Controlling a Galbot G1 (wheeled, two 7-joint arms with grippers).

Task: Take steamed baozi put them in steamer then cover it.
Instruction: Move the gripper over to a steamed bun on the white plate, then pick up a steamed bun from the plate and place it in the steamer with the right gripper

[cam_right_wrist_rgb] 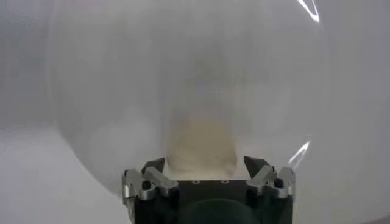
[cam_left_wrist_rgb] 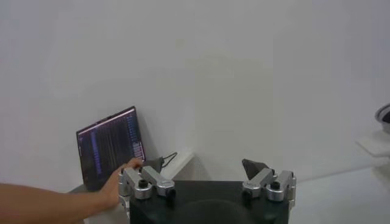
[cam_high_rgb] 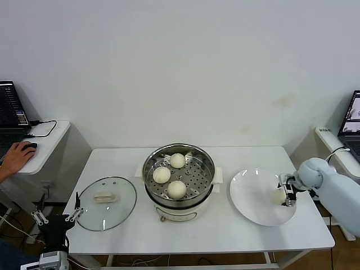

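Note:
Three steamed baozi (cam_high_rgb: 178,160) (cam_high_rgb: 161,175) (cam_high_rgb: 176,189) lie in the shiny steamer (cam_high_rgb: 151,160) at the table's middle. Another baozi (cam_high_rgb: 278,196) (cam_right_wrist_rgb: 201,143) rests on the white plate (cam_high_rgb: 250,197) (cam_right_wrist_rgb: 122,73) at the right. My right gripper (cam_high_rgb: 284,194) (cam_right_wrist_rgb: 204,163) is down on the plate with a finger on each side of that baozi, open; a small gap shows on one side. The glass cover (cam_high_rgb: 107,211) lies flat left of the steamer. My left gripper (cam_high_rgb: 56,215) (cam_left_wrist_rgb: 201,173) hangs open and idle just off the table's front left corner.
A person's hand (cam_high_rgb: 17,154) rests on a mouse on the side table at far left, by a laptop (cam_high_rgb: 11,109) (cam_left_wrist_rgb: 109,146). Another laptop (cam_high_rgb: 351,115) stands at far right. The white table (cam_high_rgb: 214,236) has bare room along its front.

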